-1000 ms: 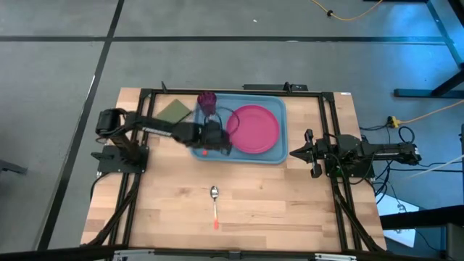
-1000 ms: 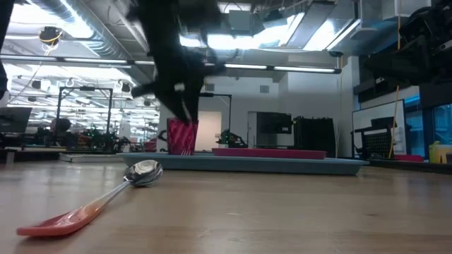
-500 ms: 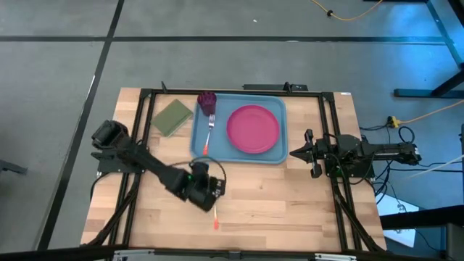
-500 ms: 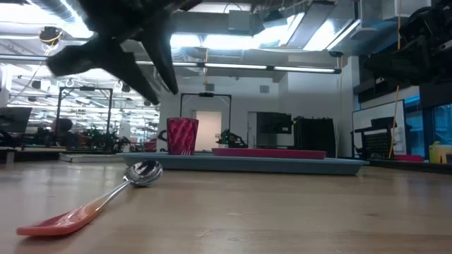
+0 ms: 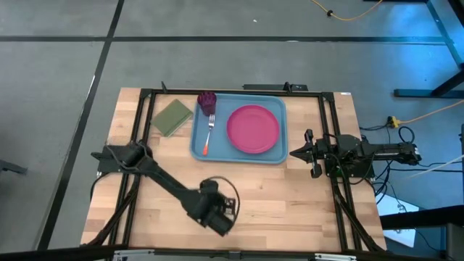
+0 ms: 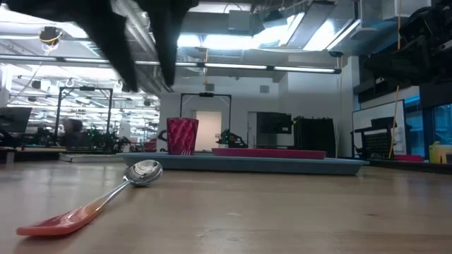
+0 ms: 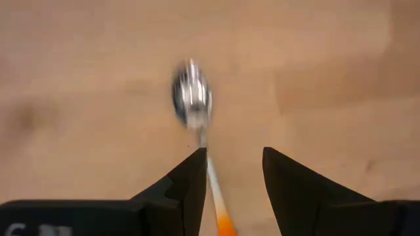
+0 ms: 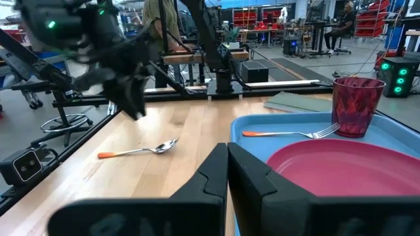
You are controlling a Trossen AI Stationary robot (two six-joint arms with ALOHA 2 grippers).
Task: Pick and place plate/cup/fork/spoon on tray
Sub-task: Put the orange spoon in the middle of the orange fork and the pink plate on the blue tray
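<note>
The spoon lies flat on the wooden table near its near edge. Its silver bowl points toward the tray and its orange-red handle points toward the near edge. My left gripper hovers open above it and hides it in the high view. In the left wrist view its two fingers stand on either side of the handle, clear of it. The fork, the cup and the plate rest on the light blue tray. My right gripper waits shut at the table's right side.
An olive-green pad lies left of the tray at the far left. Bare wood lies between the tray and the near edge around the spoon. The black frame rails run along the table's left and right sides.
My left gripper has gone from over the tray's left part, where the fork now lies uncovered, toward the table's near edge. It now stands over the spoon. The spoon has not moved.
</note>
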